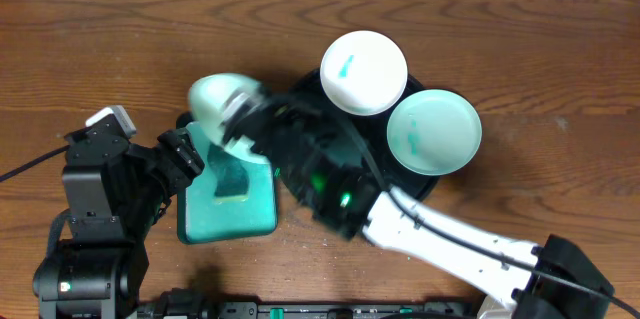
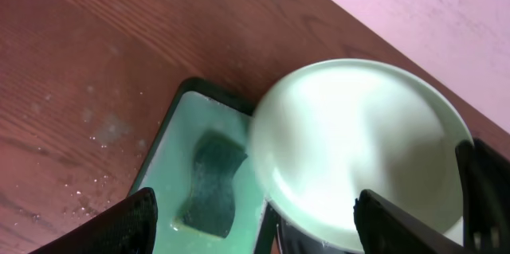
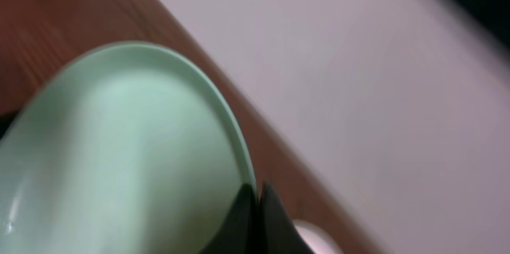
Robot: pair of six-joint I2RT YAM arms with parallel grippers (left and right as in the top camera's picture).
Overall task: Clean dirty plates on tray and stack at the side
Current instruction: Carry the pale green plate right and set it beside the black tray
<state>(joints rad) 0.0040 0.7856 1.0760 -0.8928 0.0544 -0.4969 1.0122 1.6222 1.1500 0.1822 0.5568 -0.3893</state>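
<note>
R end effector (image 3: 256,198) is pressed together, pinching the rim of a mint plate (image 3: 119,150). Only a thin bit of the edge sits between the two tips. From above, that R end effector (image 1: 238,111) holds the mint plate (image 1: 215,97) up in the air, by the top-left corner of the teal sponge tray (image 1: 262,214).

L end effector (image 2: 263,218) is spread wide w/ nothing in it. It hangs high up by the left edge of the sponge tray, and the sponge (image 2: 211,182) lies in there, wet & dark.

The face of the held plate looks clean, no teal marks that I can see. So I think this one is prob ready to go down at the side.

To do it well:
- Hold the pinch tight, b/c the grip is just on the rim & the plate could swing or slip.
- Move slow, bring the plate low & flat over bare worktop (image 1: 120,39), clear of the sponge tray.
- Let go only when the bottom sits flat.
- Keep the L end effector out of the way so they don't bump.

Further out, 2 more plates sit on the black tray (image 1: 416,87): a white plate (image 1: 363,71) & a 2nd mint plate (image 1: 434,133), both w/ teal smears. Those need a wipe next.
</note>
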